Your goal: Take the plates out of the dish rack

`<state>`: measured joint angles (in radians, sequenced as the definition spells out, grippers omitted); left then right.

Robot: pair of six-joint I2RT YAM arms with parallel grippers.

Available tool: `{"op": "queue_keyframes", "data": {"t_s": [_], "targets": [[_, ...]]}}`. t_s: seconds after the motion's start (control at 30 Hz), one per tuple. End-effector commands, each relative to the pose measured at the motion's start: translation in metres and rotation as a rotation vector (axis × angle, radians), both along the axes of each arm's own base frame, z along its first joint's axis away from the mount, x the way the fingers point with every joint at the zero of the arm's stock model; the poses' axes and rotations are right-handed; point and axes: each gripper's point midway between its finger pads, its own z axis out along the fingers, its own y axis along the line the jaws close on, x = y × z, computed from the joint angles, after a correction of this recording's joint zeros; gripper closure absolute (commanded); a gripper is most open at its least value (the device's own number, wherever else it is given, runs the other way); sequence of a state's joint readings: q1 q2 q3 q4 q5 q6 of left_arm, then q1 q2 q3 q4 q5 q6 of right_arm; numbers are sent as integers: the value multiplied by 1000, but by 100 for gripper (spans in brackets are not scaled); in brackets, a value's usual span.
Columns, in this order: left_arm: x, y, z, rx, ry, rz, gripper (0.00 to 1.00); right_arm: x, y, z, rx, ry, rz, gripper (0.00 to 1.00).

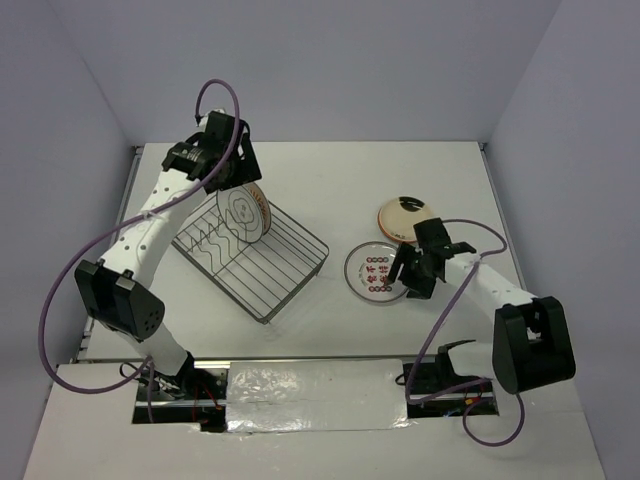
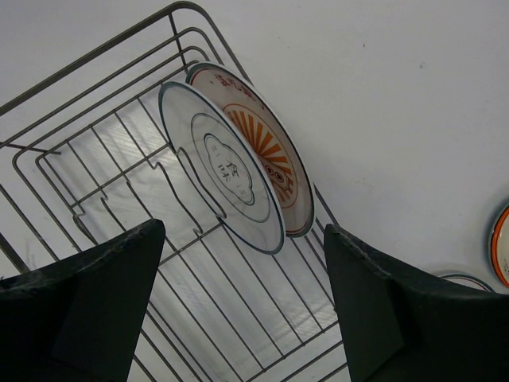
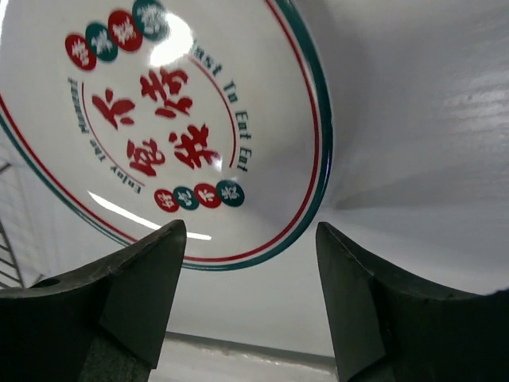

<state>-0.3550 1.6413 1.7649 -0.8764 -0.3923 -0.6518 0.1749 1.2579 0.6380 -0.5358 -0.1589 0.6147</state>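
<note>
Currently the left claw [image 2: 242, 239] is hanging released, both fingers [image 2: 95, 302] spread wide and gripping nothing. Directly ahead of it, two plates are standing on edge in the dish rack [image 2: 87, 151]. A white plate [image 2: 227, 179] with grey-blue rings is standing nearest the claw. An orange-sunburst plate [image 2: 274, 159] is leaning against its back, at the back edge of the rack. Neither plate is touching the claw.

The right claw [image 3: 248, 231] is likewise sitting released, low over the counter [image 3: 429, 119]. A red-lettered plate [image 3: 175, 119] is lying flat on the counter just ahead of its fingertips. Contact is probably not occurring, though the close view is leaving that uncertain. Beyond that plate, farther from the right claw, a cream plate [image 1: 403, 214] with an orange rim is resting on the counter, well apart from the rack.
</note>
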Motion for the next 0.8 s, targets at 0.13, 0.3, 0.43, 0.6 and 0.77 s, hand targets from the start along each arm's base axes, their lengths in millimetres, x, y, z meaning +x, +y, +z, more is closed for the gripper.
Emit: {"op": "queue_keyframes", "data": {"t_s": [0.13,0.3,0.43,0.6,0.77], "targets": [[5,9,-17,33,30,87,11,1,-12,49,-188,-43,34,11],[11,13,-31,58,37,123,23,4,-17,92,-205,-139,48,10],[21,9,-49,47,41,132,30,3,-11,112,-164,-186,62,10],[30,7,-69,53,60,152,39,1,-7,129,-141,-215,73,10],[31,7,-91,72,90,151,58,1,-10,150,-148,-261,76,10]]}}
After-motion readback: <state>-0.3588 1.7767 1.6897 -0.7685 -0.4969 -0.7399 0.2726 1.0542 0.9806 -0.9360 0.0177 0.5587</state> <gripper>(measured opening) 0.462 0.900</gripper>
